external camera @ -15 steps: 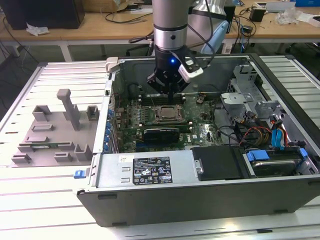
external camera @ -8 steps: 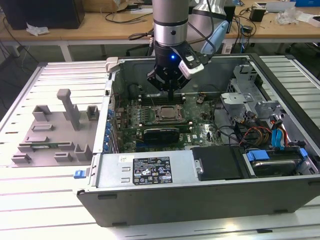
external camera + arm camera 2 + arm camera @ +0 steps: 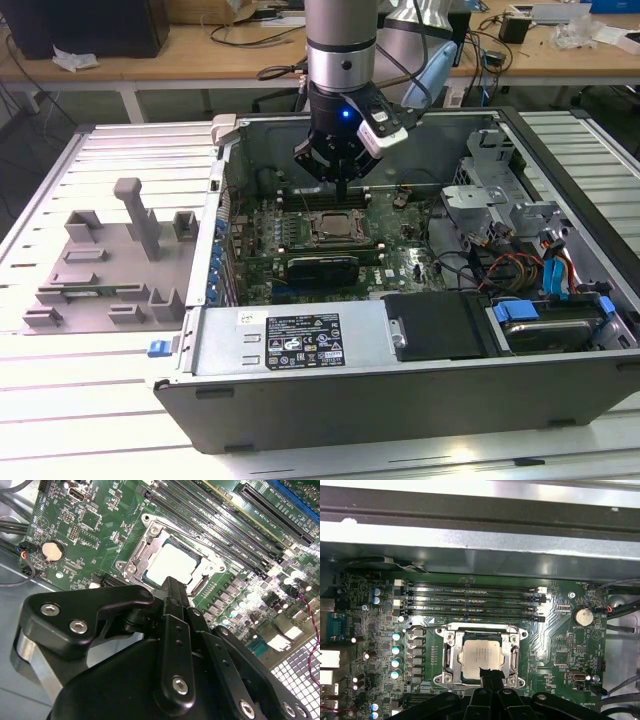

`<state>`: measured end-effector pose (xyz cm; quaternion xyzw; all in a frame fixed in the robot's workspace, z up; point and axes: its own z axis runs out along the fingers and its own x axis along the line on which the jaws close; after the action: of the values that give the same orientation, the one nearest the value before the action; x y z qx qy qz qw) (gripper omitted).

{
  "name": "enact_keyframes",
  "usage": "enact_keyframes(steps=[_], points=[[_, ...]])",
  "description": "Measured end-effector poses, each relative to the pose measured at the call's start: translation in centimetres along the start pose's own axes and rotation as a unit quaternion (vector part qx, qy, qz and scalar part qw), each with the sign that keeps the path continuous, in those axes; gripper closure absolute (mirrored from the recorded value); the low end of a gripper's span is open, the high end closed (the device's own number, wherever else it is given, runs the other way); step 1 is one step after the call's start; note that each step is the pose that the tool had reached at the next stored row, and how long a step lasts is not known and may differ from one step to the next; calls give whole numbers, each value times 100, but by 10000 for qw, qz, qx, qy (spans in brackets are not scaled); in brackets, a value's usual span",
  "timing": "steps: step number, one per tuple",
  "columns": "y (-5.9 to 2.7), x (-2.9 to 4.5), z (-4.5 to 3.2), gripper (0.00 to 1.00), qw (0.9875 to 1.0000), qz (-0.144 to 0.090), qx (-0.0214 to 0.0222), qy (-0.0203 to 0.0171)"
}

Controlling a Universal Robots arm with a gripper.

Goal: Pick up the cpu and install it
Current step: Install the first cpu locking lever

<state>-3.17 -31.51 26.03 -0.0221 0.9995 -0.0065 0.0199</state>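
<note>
The cpu point(image 3: 480, 655) has a smooth, satin silver metal lid that glares white in the second wrist view. Around it the socket frame point(image 3: 447, 652) is bright bare metal with shiny screw heads. The motherboard point(image 3: 555, 640) is glossy green laminate, and its memory slots point(image 3: 470, 597) are black plastic. The jaws are matt black, studded with polished silver screws. The computer case point(image 3: 400, 400) is dull grey sheet metal. At its nine o'clock in the exterior view, the fixture blocks point(image 3: 100, 260) look like matt grey plastic, on a ribbed, pale metal table point(image 3: 60, 400).
</note>
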Motion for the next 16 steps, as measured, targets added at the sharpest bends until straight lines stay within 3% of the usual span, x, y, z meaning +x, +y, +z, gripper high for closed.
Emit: enact_keyframes(steps=[3, 7, 12, 16], points=[[0, 0, -1, 89, 10000, 0, 0, 0], [3, 69, -2, 89, 10000, 1, 1, -29], [3, 77, -3, 89, 10000, 1, 1, -29], [6, 143, -6, 89, 10000, 0, 1, -29]])
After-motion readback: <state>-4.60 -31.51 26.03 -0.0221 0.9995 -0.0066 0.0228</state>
